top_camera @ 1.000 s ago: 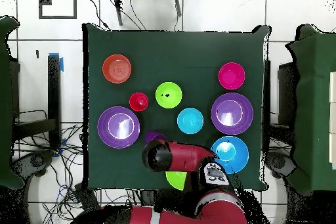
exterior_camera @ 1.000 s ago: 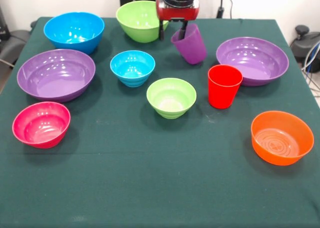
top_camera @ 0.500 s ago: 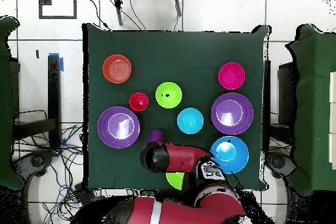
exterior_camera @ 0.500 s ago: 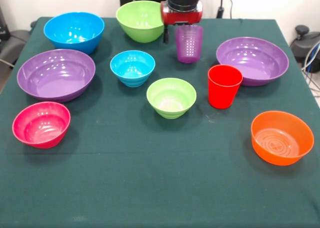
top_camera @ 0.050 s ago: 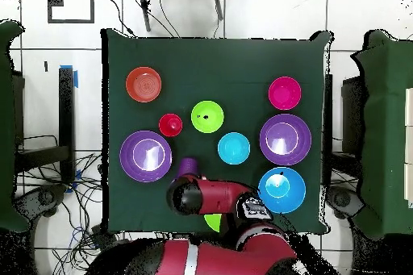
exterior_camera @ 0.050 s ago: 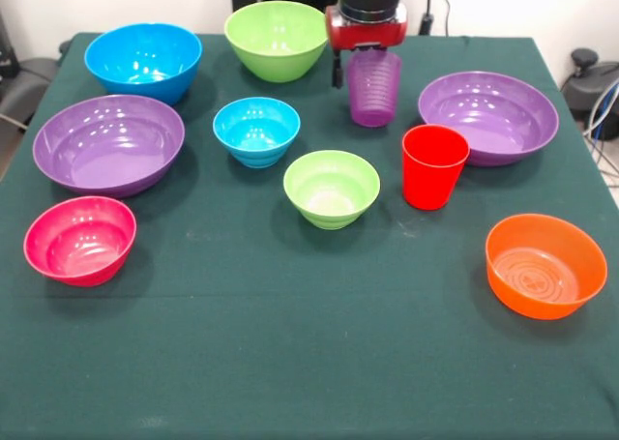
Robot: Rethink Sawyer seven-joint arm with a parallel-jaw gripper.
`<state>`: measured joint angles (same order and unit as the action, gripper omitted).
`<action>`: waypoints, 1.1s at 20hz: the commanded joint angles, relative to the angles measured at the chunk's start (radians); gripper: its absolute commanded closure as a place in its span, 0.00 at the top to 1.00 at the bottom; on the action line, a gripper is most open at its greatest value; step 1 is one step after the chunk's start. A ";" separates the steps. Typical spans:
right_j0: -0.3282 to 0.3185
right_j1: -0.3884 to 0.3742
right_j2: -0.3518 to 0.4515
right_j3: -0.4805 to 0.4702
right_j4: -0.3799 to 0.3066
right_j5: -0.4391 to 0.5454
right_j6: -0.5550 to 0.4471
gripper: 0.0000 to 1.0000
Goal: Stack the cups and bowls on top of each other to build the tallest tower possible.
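the claw (exterior_camera @ 0.050 s ago: 366, 61) is open by the purple cup (exterior_camera @ 0.050 s ago: 373, 90), which lies on its side on the cloth as far as i can tell. the arm (top_camera @ 0.050 s ago: 222, 195) comes straight down onto it. the red cup (exterior_camera @ 0.050 s ago: 433, 165) stands near, in front, beside the purple bowl (exterior_camera @ 0.050 s ago: 488, 117); the big green bowl (exterior_camera @ 0.050 s ago: 276, 39) sits just to the other side. no writing readable.

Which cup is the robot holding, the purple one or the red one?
Neither; the gripper is open. The purple cup lies on its side by the gripper at the back of the table, while the red cup stands alone on the green cloth, with nothing touching it.
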<state>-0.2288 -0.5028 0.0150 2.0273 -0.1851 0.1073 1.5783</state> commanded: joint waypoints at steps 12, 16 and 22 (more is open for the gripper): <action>-0.037 0.032 0.137 -0.053 -0.024 -0.038 0.111 1.00; -0.055 0.030 0.148 -0.068 -0.029 -0.030 0.097 1.00; -0.052 0.029 0.139 -0.108 -0.032 -0.027 0.088 1.00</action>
<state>-0.2726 -0.5025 0.0646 2.0226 -0.1854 0.1074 1.5783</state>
